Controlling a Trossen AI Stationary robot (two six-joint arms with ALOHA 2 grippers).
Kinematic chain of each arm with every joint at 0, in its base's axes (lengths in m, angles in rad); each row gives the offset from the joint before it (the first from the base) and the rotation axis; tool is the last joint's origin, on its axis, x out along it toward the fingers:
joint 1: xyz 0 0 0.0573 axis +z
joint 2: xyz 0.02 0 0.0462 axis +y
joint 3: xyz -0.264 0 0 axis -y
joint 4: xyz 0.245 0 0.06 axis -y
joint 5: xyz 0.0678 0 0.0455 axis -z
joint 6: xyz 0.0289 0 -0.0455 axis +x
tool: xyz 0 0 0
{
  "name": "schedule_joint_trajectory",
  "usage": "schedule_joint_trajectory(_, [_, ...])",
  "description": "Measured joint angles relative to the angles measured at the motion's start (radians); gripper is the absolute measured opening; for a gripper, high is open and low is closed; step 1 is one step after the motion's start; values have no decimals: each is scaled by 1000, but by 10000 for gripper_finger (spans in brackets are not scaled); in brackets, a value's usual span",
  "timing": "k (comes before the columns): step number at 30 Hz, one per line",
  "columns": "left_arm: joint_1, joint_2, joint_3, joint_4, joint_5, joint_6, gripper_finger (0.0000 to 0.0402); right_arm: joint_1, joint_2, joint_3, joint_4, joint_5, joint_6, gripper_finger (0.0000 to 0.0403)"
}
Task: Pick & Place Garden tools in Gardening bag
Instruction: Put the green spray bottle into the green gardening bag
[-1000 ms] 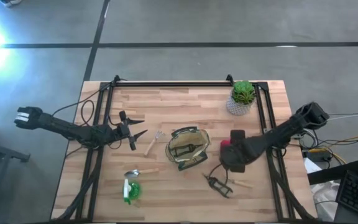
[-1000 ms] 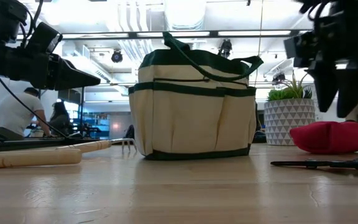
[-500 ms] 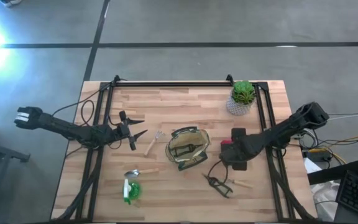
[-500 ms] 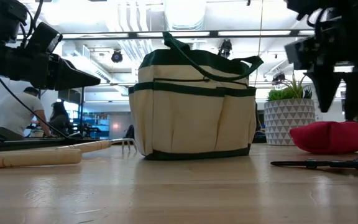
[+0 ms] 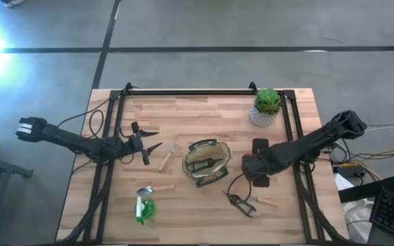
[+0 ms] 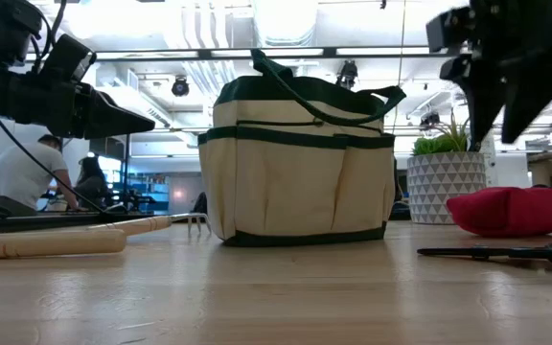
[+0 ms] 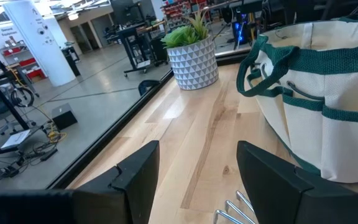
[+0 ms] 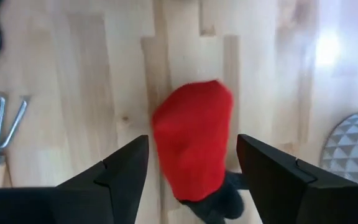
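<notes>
**One tool seen in the bag; right hand poised over the red piece**

The gardening bag (image 5: 206, 162) is taken as the landmark; it stands upright near the middle of the wooden surface (image 5: 204, 113), its mouth open. From above a dark tool can be made out inside it, so one tool is judged to be packed already. All the other tools that can be seen are lying on the surface. The wooden-handled fork (image 5: 169, 156) is found just left of the bag. The trowel (image 5: 153, 189) lies left of the bag and nearer the front edge, and the green piece (image 5: 144, 208) farther out the same way. The pruning shears (image 5: 242, 202) lie to the bag's right and in front of it. The red glove-like piece (image 8: 191, 143) rests to the bag's right. The rest of the task is therefore judged to remain.

The right hand (image 5: 257, 166) is held above the red piece, pointed down at it, with its fingers (image 8: 120, 176) spread apart to either side and nothing gripped. The left hand (image 5: 144, 144) is kept well to the bag's left, low over the surface and aimed towards the bag, its fingers (image 7: 142, 174) likewise apart and empty.
</notes>
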Motion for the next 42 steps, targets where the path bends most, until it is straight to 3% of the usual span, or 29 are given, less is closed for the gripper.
schedule_joint_trajectory(6, [0,0,0,0,0,0,218,-2,-141,-5,35,45,-10,195])
schedule_joint_trajectory(19, [0,0,0,0,0,0,218,-115,-538,-92,234,21,-247,66])
schedule_joint_trajectory(25, [0,0,0,0,0,0,218,-165,-715,-159,326,-74,-344,16])
schedule_joint_trajectory(30, [0,0,0,1,0,-2,218,-200,-853,-225,380,-158,-396,9])
schedule_joint_trajectory(42, [0,0,0,49,3,-219,218,-208,-1197,-278,372,-188,-471,8])
